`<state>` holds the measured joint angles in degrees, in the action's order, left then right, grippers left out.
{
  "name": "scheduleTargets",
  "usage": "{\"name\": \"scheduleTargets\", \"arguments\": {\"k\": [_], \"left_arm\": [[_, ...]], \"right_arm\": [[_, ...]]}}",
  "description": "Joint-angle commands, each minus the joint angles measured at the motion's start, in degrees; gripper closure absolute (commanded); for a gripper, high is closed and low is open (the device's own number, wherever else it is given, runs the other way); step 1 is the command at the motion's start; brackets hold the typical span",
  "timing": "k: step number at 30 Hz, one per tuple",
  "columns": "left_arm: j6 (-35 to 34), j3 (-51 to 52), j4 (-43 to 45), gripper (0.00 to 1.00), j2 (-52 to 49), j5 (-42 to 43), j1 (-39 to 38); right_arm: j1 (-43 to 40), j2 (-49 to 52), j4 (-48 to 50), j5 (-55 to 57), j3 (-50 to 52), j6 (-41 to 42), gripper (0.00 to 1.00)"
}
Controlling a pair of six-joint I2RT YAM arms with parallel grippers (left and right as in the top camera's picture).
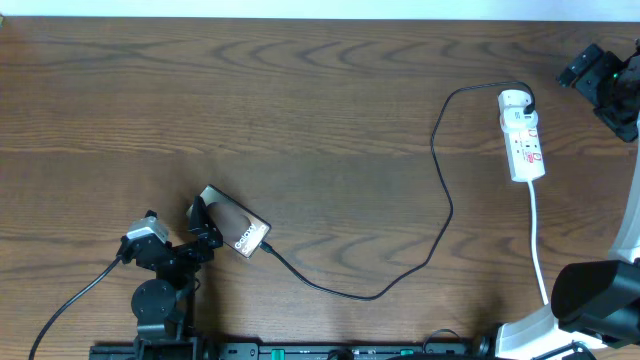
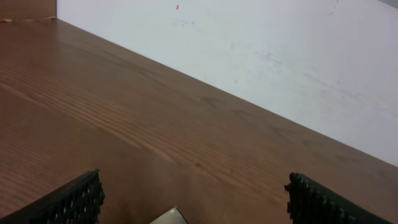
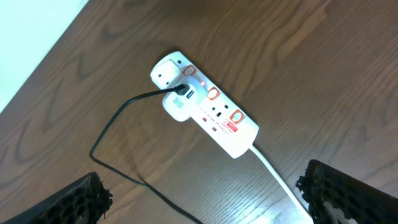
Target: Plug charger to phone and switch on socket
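The phone (image 1: 236, 226) bears white lettering, too small to read.

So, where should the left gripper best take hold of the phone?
Probably across its two long edges, near the middle, coming from above. The phone lies flat and diagonal, and the charger meets its lower-right short end, so keep clear there.

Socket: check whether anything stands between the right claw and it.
Nothing visible stands in the way. The right claw hangs open above the table, with the socket in plain view of its wrist camera. The charger, plugged into the socket, lies flat on the wood to one side.
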<state>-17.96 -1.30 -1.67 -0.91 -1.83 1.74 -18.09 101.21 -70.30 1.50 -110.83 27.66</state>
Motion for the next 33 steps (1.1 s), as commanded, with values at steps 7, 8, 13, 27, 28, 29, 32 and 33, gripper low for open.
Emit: {"name": "scheduleTargets", "arguments": {"k": [7,8,13,27,28,29,32,33], "left_arm": [[0.79,1.03,-2.4,0.08,0.2,-0.11,0.28],[0.79,1.03,-2.4,0.08,0.2,-0.11,0.28],[0.79,1.03,-2.4,0.08,0.2,-0.11,0.28],[0.79,1.03,-2.4,0.08,0.2,-0.11,0.28],[0.79,1.03,-2.4,0.08,0.2,-0.11,0.28],[0.79,1.03,-2.4,0.08,0.2,-0.11,0.28],[0.79,1.03,-2.4,0.08,0.2,-0.11,0.28],[0.79,1.03,-2.4,0.08,0.2,-0.11,0.28]], "right_arm": [[5.88,-4.11,25.9,-0.37,20.35,-3.72,0.01],[7.37,-5.77,32.44,-0.59,25.42,-5.77,0.01],[14.71,-14.1,66.01,-0.07,49.44,-17.25,0.01],[22.67,-49.35,104.37,4.17,94.66,-23.04,0.01],[22.6,-51.71,104.37,4.17,96.45,-23.04,0.01],[22.49,-53.79,104.37,4.2,97.9,-23.06,0.01],[21.73,-60.39,104.35,4.15,102.18,-23.06,0.01],[21.49,-62.82,104.32,4.17,103.75,-23.06,0.01]]}}
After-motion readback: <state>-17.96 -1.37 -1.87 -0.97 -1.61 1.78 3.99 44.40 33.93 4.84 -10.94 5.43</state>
